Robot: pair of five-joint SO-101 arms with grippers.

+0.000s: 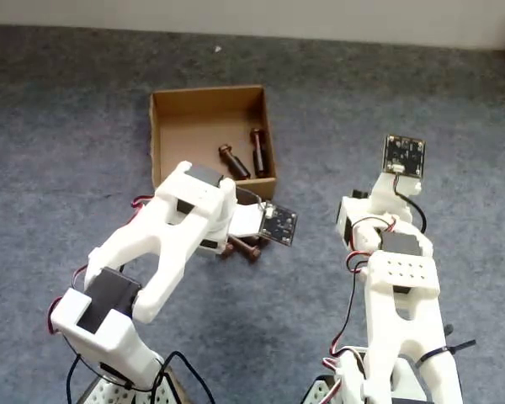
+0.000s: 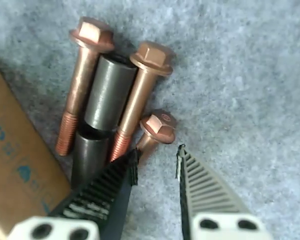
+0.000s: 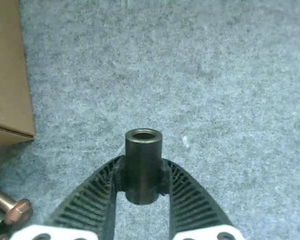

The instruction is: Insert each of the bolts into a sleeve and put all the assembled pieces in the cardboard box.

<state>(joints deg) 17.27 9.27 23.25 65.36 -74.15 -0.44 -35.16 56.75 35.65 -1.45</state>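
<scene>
Three copper bolts (image 2: 84,80) (image 2: 140,95) (image 2: 157,129) and two dark sleeves (image 2: 109,92) (image 2: 89,157) lie bunched on the grey carpet beside the cardboard box (image 2: 15,180). My left gripper (image 2: 156,159) hangs open just above them, one fingertip (image 2: 131,162) next to the shortest-looking bolt. In the high view the left arm (image 1: 185,227) covers most of this pile (image 1: 244,246), right in front of the box (image 1: 164,143). My right gripper (image 3: 142,170) is shut on a dark sleeve (image 3: 143,150), held upright with its bore facing the camera.
Two assembled pieces (image 1: 234,162) (image 1: 257,151) lie in the box's near right corner. A corner of the box (image 3: 7,75) and a bolt head (image 3: 15,212) show in the right wrist view. Bare carpet lies between the arms and to the right.
</scene>
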